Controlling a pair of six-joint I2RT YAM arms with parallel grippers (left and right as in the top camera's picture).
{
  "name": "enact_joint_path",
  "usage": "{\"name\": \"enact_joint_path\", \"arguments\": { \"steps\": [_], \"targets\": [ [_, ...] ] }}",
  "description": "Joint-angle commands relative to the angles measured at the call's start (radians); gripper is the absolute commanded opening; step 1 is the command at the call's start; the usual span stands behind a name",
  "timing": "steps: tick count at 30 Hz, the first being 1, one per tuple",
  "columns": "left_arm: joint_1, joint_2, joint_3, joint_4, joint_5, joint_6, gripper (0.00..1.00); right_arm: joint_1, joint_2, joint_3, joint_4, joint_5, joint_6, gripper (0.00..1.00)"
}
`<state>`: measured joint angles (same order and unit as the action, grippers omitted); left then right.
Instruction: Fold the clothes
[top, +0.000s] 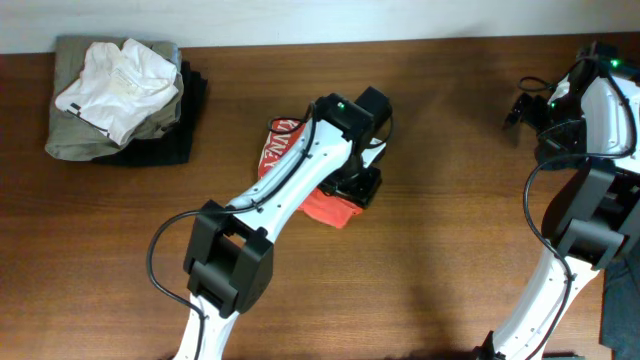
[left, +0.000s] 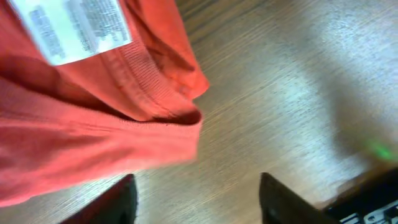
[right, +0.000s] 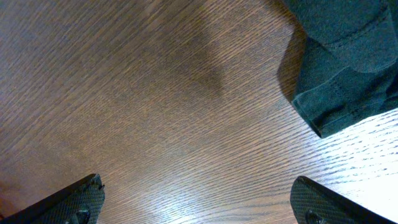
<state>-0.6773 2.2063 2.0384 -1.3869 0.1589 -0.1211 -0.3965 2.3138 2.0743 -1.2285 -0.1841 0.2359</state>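
Observation:
The red-orange T-shirt (top: 328, 210) lies bunched in a small bundle at the table's middle, its white lettering (top: 281, 143) showing at the left. My left gripper (top: 354, 188) is right above its right edge. In the left wrist view the shirt (left: 93, 118) and its white tag (left: 74, 25) fill the upper left. The left fingers (left: 198, 186) are open and empty over bare wood beside the shirt's hem. My right gripper (top: 520, 108) is at the far right, and its fingers (right: 199, 186) are open over bare wood. A dark navy garment (right: 342, 62) lies beyond them.
A pile of olive, white and black clothes (top: 118, 95) sits at the back left corner. The left arm (top: 270, 200) crosses the table's front middle. The right arm comes in from the front edge, right of the middle, with dark fabric (top: 620, 310) beside it.

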Motion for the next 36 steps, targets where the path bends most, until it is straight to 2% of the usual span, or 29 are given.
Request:
{"name": "enact_joint_path", "arguments": {
  "steps": [1, 7, 17, 22, 25, 30, 35, 36],
  "targets": [
    [-0.001, -0.014, 0.016, 0.014, 0.017, 0.004, 0.64, 0.003, -0.032, 0.018, -0.001, 0.005, 0.005, 0.99],
    [0.000, -0.014, 0.098, 0.064, -0.035, 0.001, 0.69, 0.003, -0.032, 0.018, -0.001, 0.005, 0.005, 0.99],
    [0.021, 0.119, 0.096, 0.188, -0.130, -0.114, 0.68, 0.003, -0.032, 0.018, -0.001, 0.005, 0.005, 0.99],
    [0.059, 0.151, 0.096, 0.288, -0.130, -0.140, 0.61, 0.003, -0.032, 0.018, -0.001, 0.005, 0.005, 0.99],
    [0.066, 0.151, 0.096, 0.353, -0.146, -0.141, 0.60, 0.003, -0.032, 0.018, -0.001, 0.005, 0.005, 0.99],
    [0.066, 0.151, 0.096, 0.378, -0.159, -0.145, 0.59, 0.003, -0.032, 0.018, -0.001, 0.005, 0.005, 0.99],
    [0.065, 0.153, 0.096, 0.393, -0.159, -0.148, 0.53, 0.003, -0.032, 0.018, -0.001, 0.005, 0.005, 0.99],
    [0.065, 0.154, 0.096, 0.396, -0.159, -0.148, 0.49, 0.003, -0.032, 0.018, -0.001, 0.005, 0.005, 0.99]
  ]
}}
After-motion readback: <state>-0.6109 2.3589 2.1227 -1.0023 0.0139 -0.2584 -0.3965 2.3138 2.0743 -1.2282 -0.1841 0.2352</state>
